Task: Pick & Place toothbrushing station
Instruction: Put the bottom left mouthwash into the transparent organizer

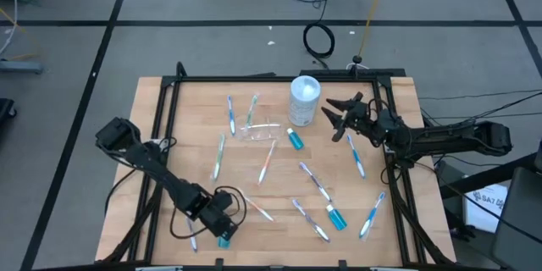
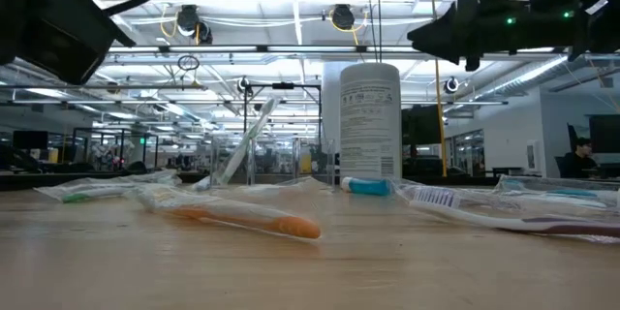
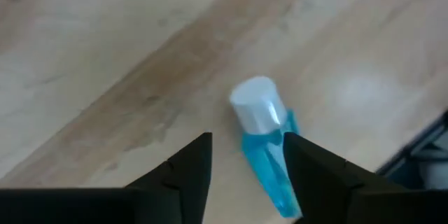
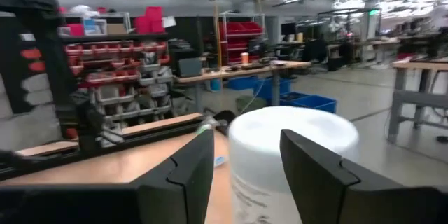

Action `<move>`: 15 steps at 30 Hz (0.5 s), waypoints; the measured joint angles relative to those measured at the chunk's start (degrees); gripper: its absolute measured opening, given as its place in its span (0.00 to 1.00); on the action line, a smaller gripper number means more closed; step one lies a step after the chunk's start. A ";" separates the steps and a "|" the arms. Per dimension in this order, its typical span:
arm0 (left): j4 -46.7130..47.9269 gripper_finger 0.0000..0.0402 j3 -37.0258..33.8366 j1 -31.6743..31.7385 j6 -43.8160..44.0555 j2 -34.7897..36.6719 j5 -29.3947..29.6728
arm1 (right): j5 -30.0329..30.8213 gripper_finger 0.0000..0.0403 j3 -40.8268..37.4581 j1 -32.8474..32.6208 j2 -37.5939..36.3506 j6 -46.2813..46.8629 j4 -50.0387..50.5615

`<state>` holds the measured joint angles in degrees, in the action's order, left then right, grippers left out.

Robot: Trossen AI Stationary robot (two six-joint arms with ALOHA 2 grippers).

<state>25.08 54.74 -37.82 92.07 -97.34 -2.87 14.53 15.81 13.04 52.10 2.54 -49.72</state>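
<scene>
Several slim toothbrushes, such as a blue one and an orange one, lie scattered flat on the wooden table. The clear plastic container is on the table. Blue tubes lie at mid table, near right and by the near edge. My left gripper is open, low over that near tube, one finger on each side of it. My right gripper is open, in the air beside the white canister. My left gripper's open fingers come down from above on either side of the blue tube's white cap end. The tube lies flat on the table, close beside one finger. I cannot tell whether that finger touches it.
The tall white canister stands upright at the far middle, just in front of my right gripper. A black frame borders the table. Cables lie on the floor beyond the far edge.
</scene>
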 joint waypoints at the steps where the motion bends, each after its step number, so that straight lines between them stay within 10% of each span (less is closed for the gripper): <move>1: 0.13 0.49 0.00 0.20 0.68 0.00 0.38 | -0.81 0.39 0.00 0.00 0.00 0.28 0.07; 15: -0.26 0.63 0.00 1.97 1.11 0.00 2.00 | -1.23 0.39 0.00 0.00 0.00 -0.37 0.31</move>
<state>24.82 54.74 -35.86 93.18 -97.34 -0.87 13.30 15.81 13.04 52.10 2.17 -49.41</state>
